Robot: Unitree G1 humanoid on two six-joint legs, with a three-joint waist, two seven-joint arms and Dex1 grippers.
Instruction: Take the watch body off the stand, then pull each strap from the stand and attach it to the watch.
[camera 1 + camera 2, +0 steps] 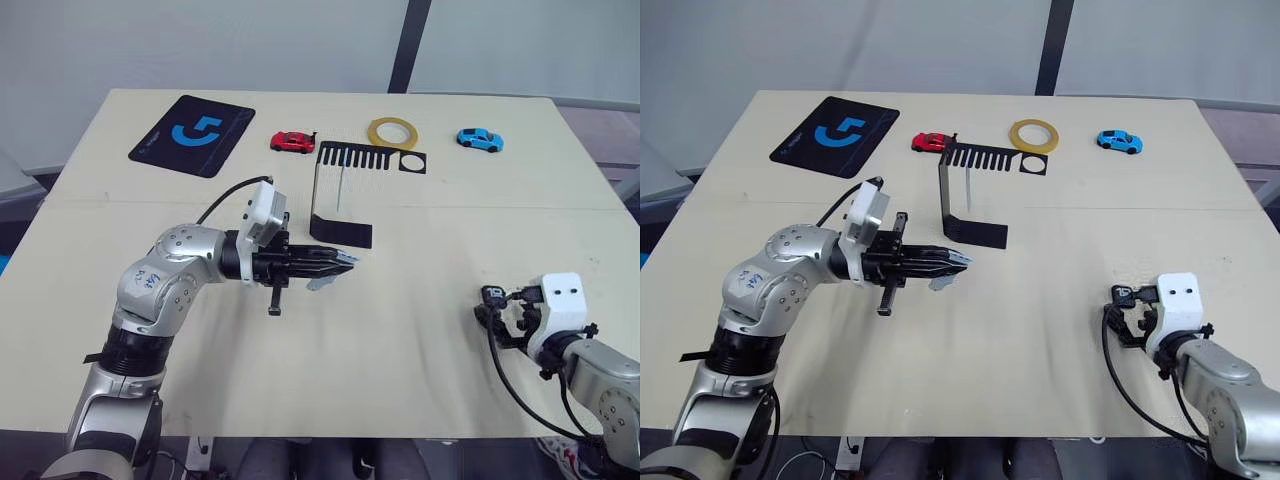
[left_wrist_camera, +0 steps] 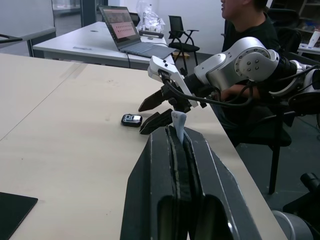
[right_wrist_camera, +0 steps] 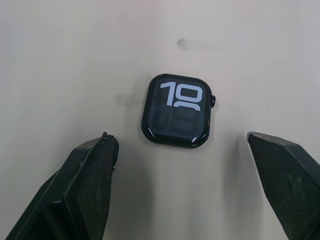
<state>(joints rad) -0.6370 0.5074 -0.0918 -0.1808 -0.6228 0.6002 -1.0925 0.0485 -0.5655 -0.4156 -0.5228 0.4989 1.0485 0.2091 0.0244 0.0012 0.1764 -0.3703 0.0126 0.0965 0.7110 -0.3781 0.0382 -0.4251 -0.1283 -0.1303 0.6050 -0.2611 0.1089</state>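
Pale wood table (image 1: 420, 300) carries the stand (image 1: 340, 195) mid-table, with a mat (image 1: 192, 134), 2 toy cars (image 1: 292, 142) and a tape roll (image 1: 392, 132) along the far edge. The watch (image 3: 176, 111) is already off the stand and lies flat, screen up, between the wide-spread fingers of the right gripper (image 3: 182, 185), touching neither. The left gripper (image 1: 335, 262) is pinched shut on a strap (image 2: 178, 123), whose pale end sticks out past the tips, near the stand's base.

The watch looks small, rigid and fairly light, with a glossy, slippery glass face. Best gripped across 2 opposite side edges, keeping the strap slots clear and staying off the screen. The strap looks soft and bendy, so a hold close to its connector end should keep that end stiff enough to guide into the slot.
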